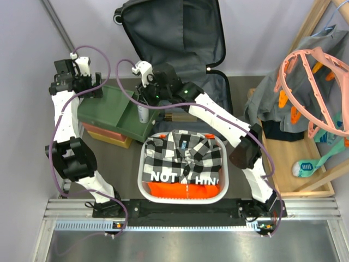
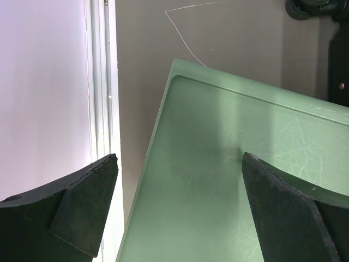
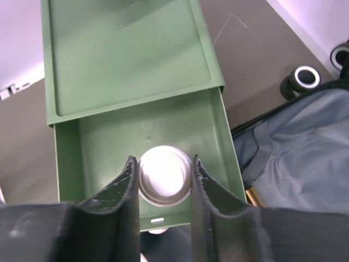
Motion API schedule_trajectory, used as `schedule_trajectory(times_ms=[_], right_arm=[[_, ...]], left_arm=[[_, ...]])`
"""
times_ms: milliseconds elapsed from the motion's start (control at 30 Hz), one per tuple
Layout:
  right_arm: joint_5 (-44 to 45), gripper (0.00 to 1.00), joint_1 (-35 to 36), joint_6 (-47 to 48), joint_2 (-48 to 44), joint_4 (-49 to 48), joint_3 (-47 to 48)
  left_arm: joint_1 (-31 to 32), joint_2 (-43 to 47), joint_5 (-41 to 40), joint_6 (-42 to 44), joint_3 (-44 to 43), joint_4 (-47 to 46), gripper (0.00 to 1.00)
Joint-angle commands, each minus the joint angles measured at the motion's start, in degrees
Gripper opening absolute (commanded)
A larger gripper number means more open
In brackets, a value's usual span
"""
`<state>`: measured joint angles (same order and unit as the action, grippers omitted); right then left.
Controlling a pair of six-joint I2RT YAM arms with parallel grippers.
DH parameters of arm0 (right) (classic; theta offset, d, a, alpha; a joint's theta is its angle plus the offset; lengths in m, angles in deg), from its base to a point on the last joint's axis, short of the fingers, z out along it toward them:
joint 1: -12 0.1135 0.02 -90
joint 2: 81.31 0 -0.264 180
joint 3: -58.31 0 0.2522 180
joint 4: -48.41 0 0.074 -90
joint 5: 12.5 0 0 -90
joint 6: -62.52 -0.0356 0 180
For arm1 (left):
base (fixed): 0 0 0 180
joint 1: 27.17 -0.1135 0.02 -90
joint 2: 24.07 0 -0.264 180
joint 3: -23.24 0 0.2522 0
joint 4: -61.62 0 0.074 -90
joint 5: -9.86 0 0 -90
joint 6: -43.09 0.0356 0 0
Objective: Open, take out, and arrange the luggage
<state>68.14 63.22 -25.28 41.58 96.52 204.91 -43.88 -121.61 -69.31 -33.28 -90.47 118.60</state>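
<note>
The luggage (image 1: 174,33) lies open at the back of the table with its lid up against the wall, and the dark grey lining shows. Its lining (image 3: 294,147) and black wheels (image 3: 305,76) also show in the right wrist view. My right gripper (image 1: 143,105) is shut on a silver-topped bottle (image 3: 163,174), held upright over the open drawer (image 3: 103,147) of the green box (image 1: 103,103). In the right wrist view my right gripper (image 3: 162,169) has a finger pressed against each side of the cap. My left gripper (image 2: 180,169) is open and empty above the green box top (image 2: 229,164).
A white perforated basket (image 1: 143,164) with a black-and-white checked shirt (image 1: 182,153) over an orange garment (image 1: 185,190) stands near the front. Orange and yellow boxes (image 1: 103,134) sit under the green one. A wooden tray (image 1: 294,164) with clothes and pink hangers (image 1: 305,82) is at the right.
</note>
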Motion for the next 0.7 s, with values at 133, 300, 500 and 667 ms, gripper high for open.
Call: schedule_trajectory(times_ms=[133,300,500,667], right_arm=[[1.28,0.00,2.39,8.51,-5.11,-15.69,-6.69],[3.03,0.00,2.30,3.01,-6.09,-29.68,-14.19],[0.41,0.00,0.03,-12.88,-4.59,-36.01,-14.18],[-2.67,0.00,-3.32,-23.36,-5.29,-37.69,-17.77]], left_arm=[[-0.17,1.56,-0.99,0.96,1.33,-0.24,0.99],[-0.08,1.65,-0.81,0.88,1.59,-0.24,0.99],[-0.17,1.65,-1.07,1.49,1.85,-0.24,0.99],[-0.17,1.56,-1.51,2.02,2.03,-0.42,0.99]])
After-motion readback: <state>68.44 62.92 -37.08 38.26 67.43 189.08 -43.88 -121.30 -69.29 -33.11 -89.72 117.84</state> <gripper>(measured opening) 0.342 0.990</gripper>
